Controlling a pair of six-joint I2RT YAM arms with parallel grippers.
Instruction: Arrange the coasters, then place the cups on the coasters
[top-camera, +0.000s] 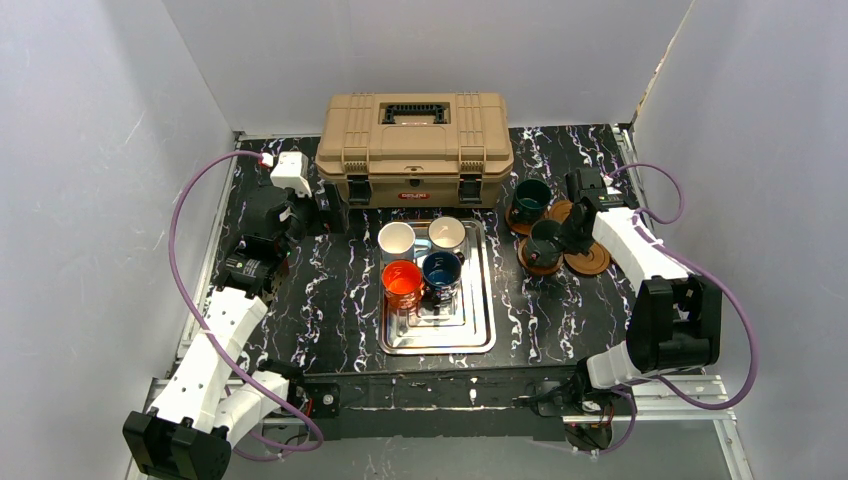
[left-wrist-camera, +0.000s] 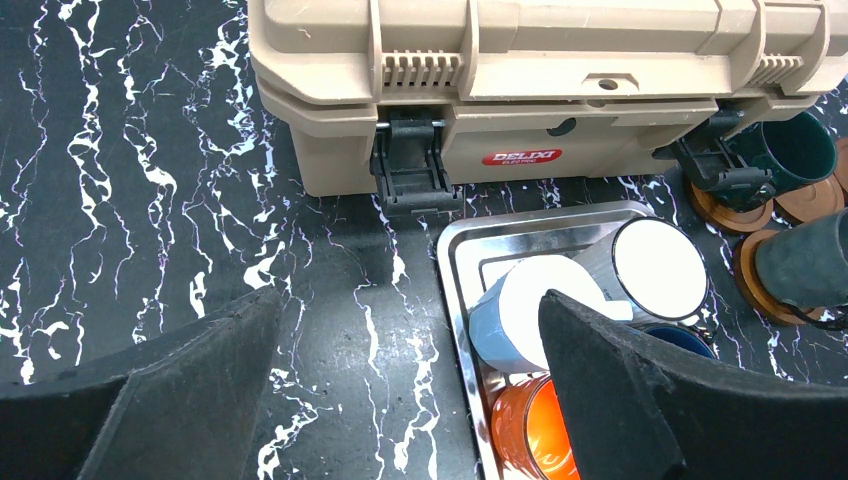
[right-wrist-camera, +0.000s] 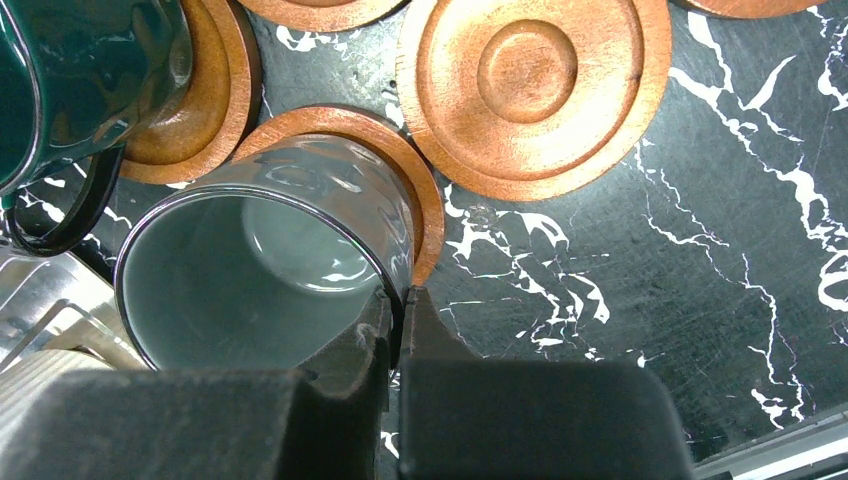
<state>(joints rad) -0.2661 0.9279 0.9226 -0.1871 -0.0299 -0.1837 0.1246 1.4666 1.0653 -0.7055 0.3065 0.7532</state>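
My right gripper (right-wrist-camera: 397, 305) is shut on the rim of the dark grey-green cup (right-wrist-camera: 260, 270), one finger inside and one outside. The cup stands over a brown coaster (right-wrist-camera: 420, 180); contact with it is hidden. Behind it, the dark teal cup (right-wrist-camera: 80, 70) sits on another coaster (right-wrist-camera: 215, 110). A bare coaster (right-wrist-camera: 535, 90) lies just beyond. Two white cups (top-camera: 396, 238) (top-camera: 447, 233), the orange cup (top-camera: 402, 280) and the navy cup (top-camera: 441, 270) stand on the steel tray (top-camera: 480, 330). My left gripper (left-wrist-camera: 410, 400) hangs open and empty left of the tray.
The tan toolbox (top-camera: 415, 145) stands closed at the back of the table, just behind the tray and the coasters. White walls close in both sides. A further bare coaster (top-camera: 588, 260) lies under the right arm's wrist.
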